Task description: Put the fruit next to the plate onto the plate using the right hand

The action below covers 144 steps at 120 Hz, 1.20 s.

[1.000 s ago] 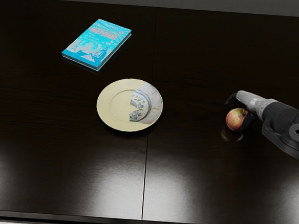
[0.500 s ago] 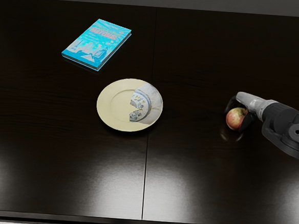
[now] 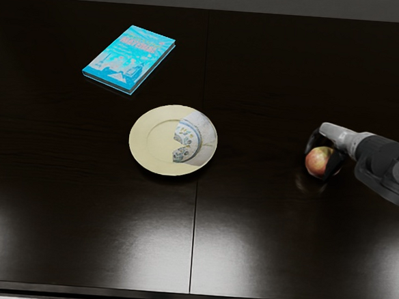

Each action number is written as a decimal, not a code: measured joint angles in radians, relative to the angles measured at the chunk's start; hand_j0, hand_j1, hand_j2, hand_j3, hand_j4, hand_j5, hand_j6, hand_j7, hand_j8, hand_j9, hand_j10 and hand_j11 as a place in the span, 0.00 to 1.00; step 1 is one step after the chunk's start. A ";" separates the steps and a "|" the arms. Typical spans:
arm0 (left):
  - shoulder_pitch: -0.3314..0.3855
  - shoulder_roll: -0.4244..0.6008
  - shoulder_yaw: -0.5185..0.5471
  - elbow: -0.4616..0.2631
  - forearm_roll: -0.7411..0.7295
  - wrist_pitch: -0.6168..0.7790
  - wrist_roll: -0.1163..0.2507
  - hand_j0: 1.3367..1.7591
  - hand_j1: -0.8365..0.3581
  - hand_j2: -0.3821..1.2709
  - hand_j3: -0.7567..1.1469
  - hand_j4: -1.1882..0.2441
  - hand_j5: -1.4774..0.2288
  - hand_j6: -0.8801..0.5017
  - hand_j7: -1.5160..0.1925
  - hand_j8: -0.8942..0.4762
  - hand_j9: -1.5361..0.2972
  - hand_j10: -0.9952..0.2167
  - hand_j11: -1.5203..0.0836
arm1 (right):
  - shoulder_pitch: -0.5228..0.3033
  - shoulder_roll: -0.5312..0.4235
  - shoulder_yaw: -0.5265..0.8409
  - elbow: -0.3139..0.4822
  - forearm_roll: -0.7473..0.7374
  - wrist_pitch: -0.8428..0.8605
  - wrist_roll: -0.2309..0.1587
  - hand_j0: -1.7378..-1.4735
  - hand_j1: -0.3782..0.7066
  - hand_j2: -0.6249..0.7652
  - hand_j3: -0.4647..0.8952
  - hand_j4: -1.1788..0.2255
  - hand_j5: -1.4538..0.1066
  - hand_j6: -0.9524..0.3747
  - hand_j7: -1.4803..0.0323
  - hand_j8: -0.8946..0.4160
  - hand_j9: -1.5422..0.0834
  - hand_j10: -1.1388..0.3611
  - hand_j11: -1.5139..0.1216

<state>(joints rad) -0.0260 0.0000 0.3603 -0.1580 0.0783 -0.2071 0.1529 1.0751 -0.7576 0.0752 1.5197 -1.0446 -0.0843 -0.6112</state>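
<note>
Well off to the right of the plate [image 3: 143,136], the right arm [image 3: 385,164] comes in from the picture's right edge. Its thick dark forearm points toward the plate and narrows to a grey wrist. The right hand [image 3: 329,152] sits at the end of that wrist, bent down over the apple [image 3: 316,162]. Its dark fingers [image 3: 312,139] curl closely around the fruit on the far side and on the side away from the plate, so the hand is closed on the apple and has nothing else in it. Whether the apple rests on the table [image 3: 247,249] or hangs just clear of it cannot be told; a faint reflection shows on the tabletop right below it. The apple is well apart from the plate, on its right and roughly level with it, not on it. One apple, one plate and one book [image 3: 129,58] are on show. The book lies flat beyond the plate and to its left, clear of the rim. Only one arm is visible.
</note>
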 joint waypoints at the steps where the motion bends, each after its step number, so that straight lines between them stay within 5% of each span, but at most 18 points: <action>1: 0.000 0.000 0.000 0.000 0.000 0.000 0.000 0.76 0.76 0.26 0.40 0.67 0.69 0.47 0.71 0.48 0.67 0.63 0.76 | 0.001 0.000 0.002 0.000 0.002 0.002 0.000 0.33 0.52 0.63 0.34 0.41 0.34 0.42 0.39 0.46 0.39 0.42 0.37; 66: 0.000 0.000 0.000 0.000 0.000 0.000 0.000 0.76 0.76 0.26 0.40 0.67 0.69 0.47 0.71 0.48 0.67 0.63 0.76 | 0.009 0.056 0.278 0.001 0.136 0.202 0.001 0.30 0.57 0.75 0.34 0.40 0.28 0.45 0.38 0.48 0.34 0.42 0.32; 144: 0.000 0.000 0.000 0.000 0.000 0.000 0.000 0.76 0.76 0.26 0.40 0.67 0.69 0.47 0.71 0.48 0.67 0.63 0.76 | 0.033 0.349 0.368 -0.148 0.139 0.206 0.001 0.30 0.57 0.74 0.34 0.39 0.28 0.45 0.38 0.48 0.33 0.43 0.30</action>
<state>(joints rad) -0.0257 0.0000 0.3604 -0.1580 0.0782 -0.2071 0.1530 1.1079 -0.4083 0.4433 1.3714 -0.9058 0.1218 -0.6105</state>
